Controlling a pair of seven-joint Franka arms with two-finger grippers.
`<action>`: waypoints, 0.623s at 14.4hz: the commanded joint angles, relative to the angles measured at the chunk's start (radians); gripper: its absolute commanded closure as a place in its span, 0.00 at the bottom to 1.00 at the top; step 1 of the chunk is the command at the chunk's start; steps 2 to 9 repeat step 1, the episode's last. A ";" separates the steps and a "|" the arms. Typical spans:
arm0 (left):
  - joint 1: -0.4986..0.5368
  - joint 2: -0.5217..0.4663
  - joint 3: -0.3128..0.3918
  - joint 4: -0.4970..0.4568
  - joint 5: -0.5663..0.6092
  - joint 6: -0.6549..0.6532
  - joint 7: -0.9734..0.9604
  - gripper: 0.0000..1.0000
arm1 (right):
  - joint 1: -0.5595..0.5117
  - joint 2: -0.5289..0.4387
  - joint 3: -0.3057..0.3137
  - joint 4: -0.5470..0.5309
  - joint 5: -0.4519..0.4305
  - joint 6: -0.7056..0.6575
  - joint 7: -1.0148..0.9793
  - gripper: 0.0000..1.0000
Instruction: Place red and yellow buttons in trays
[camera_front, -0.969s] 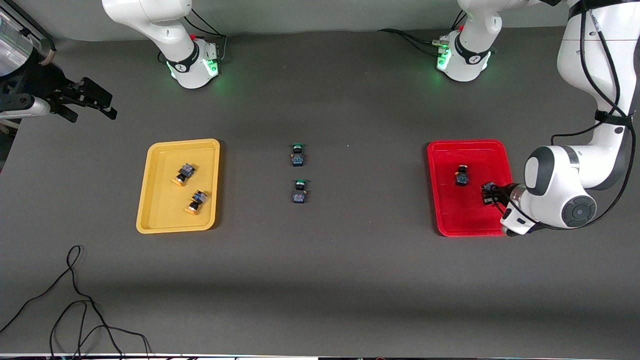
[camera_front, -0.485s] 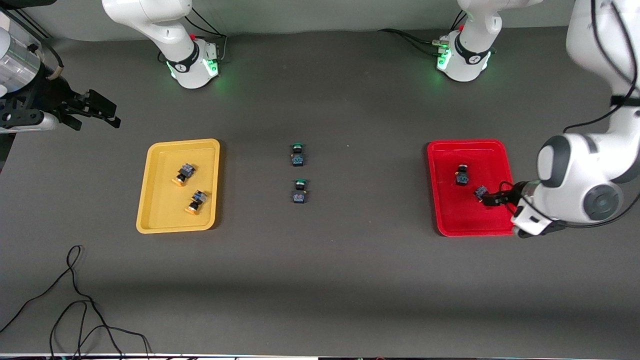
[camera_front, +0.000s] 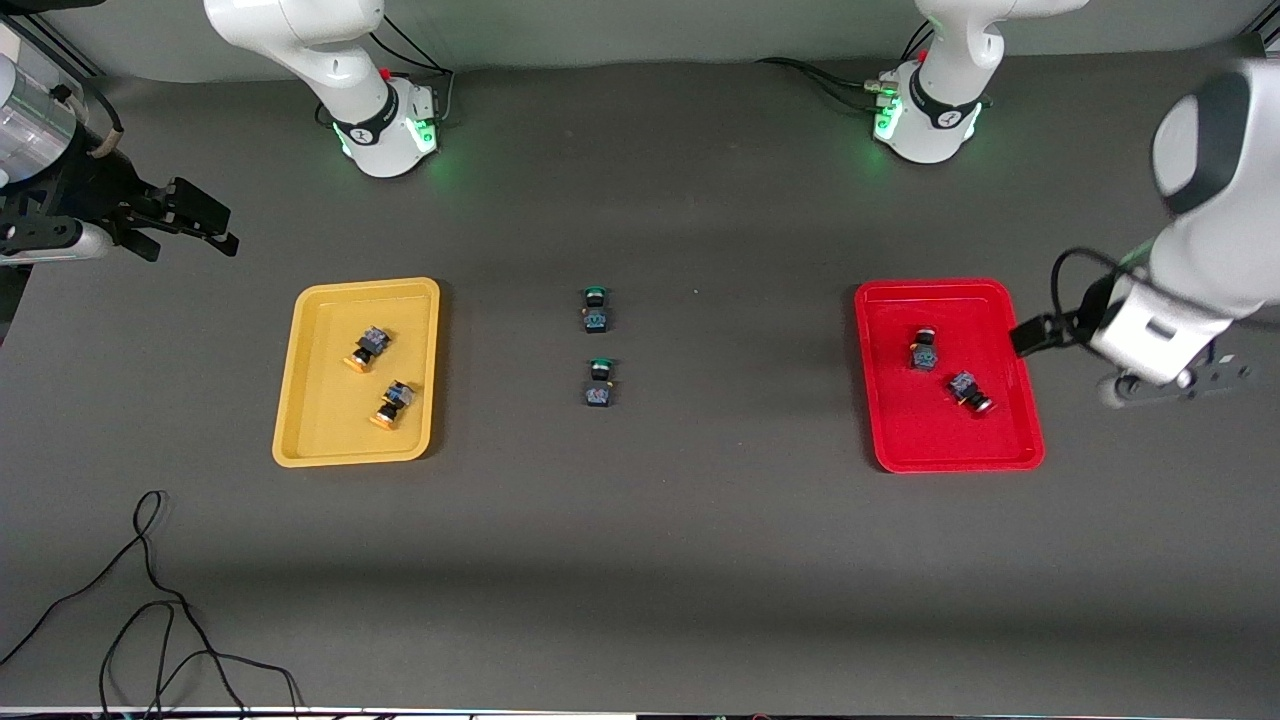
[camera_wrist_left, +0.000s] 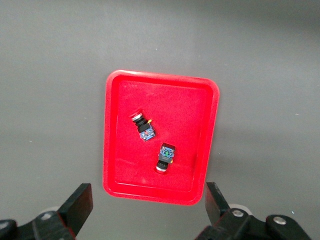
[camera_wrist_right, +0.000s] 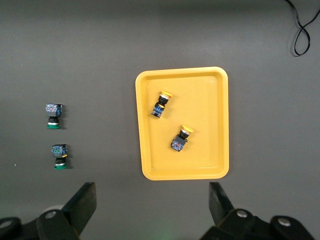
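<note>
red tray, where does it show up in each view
Front view: red tray lies toward the left arm's end of the table, two red buttons in it.
Left wrist view: red tray sits mid-picture, over the left hand.
Right wrist view: not in it.
Shared landmark: the two red buttons.

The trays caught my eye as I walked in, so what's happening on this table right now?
Sorting looks finished. Two yellow-capped buttons lie in the yellow tray, two red-capped buttons in the red tray. Two green-capped buttons sit on the table between the trays. Neither arm holds anything: the left end effector is open, up over the red tray, and the right end effector waits open near the yellow tray.
</note>
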 joint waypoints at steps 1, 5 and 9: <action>-0.010 -0.020 0.008 0.023 0.046 -0.034 -0.001 0.00 | 0.004 0.012 0.000 0.027 -0.020 -0.017 -0.007 0.00; -0.010 -0.020 0.008 0.023 0.046 -0.034 -0.001 0.00 | 0.004 0.012 0.000 0.027 -0.020 -0.017 -0.007 0.00; -0.010 -0.020 0.008 0.023 0.046 -0.034 -0.001 0.00 | 0.004 0.012 0.000 0.027 -0.020 -0.017 -0.007 0.00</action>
